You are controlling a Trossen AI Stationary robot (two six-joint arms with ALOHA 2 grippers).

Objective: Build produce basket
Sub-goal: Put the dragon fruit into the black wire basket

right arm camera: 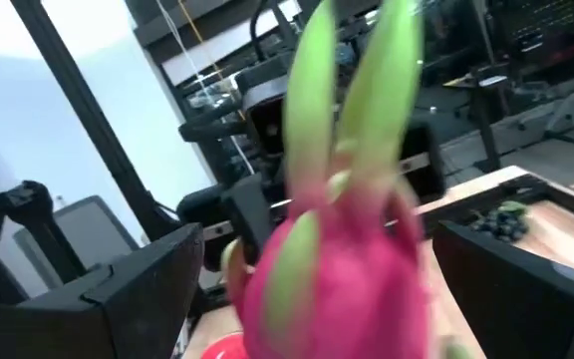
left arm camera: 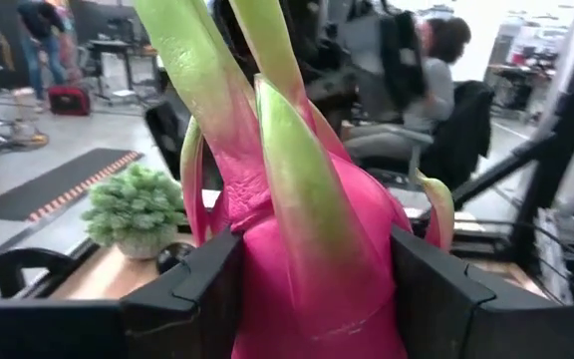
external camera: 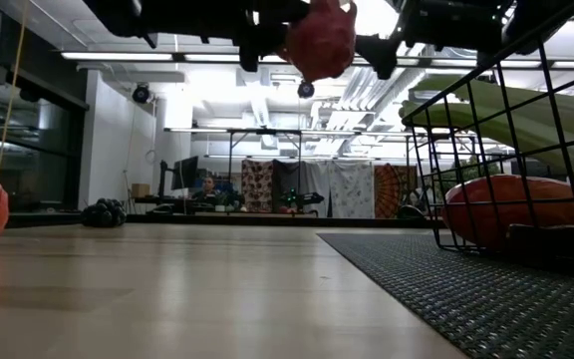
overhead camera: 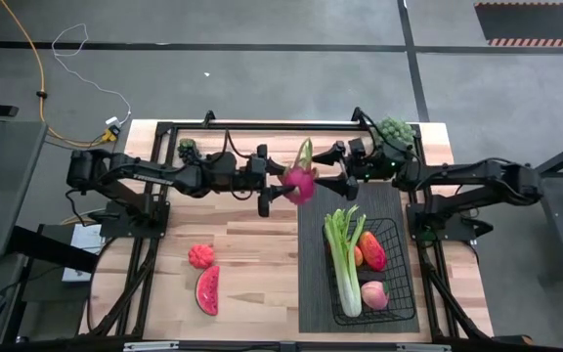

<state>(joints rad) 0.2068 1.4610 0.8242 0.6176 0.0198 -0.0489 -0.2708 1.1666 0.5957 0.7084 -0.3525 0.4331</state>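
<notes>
Now held aloft at upper centre of the high view: pink dragon fruit [overhead camera: 300,182], green leaf tips pointing to the frame's top, pinched between the fingers of the left tool [overhead camera: 283,186]. Seen close in the left wrist view, filling the frame's middle [left arm camera: 307,249], with a dark finger [left arm camera: 202,289] pressed to each flank. Met from the right by the right tool [overhead camera: 326,181], spread wide, its fingers standing either side of the fruit [right arm camera: 332,269] without visibly touching in the right wrist view. Hanging well above the bench [overhead camera: 252,254] in the low view, at top centre [external camera: 319,38].

Lower right of the high view: black wire basket [overhead camera: 402,256] resting on a dark ribbed mat [overhead camera: 313,284]. Lying inside: celery [overhead camera: 342,256] along the left wall, reddish mango [overhead camera: 371,250] beside it, peach [overhead camera: 374,294] toward the frame's bottom. Mango [external camera: 526,209] also visible through the mesh [external camera: 466,150] at right of the low view.

Lower left on the bare wood: watermelon slice [overhead camera: 208,289], and just above it a red lumpy fruit [overhead camera: 200,256], cannot tell which kind. Upper right corner of the bench: a green potted plant. Upper left, near the frame rail: dark grapes [overhead camera: 188,147].

Beyond the bench in the left wrist view: a seated person [left arm camera: 422,85] in the room.
</notes>
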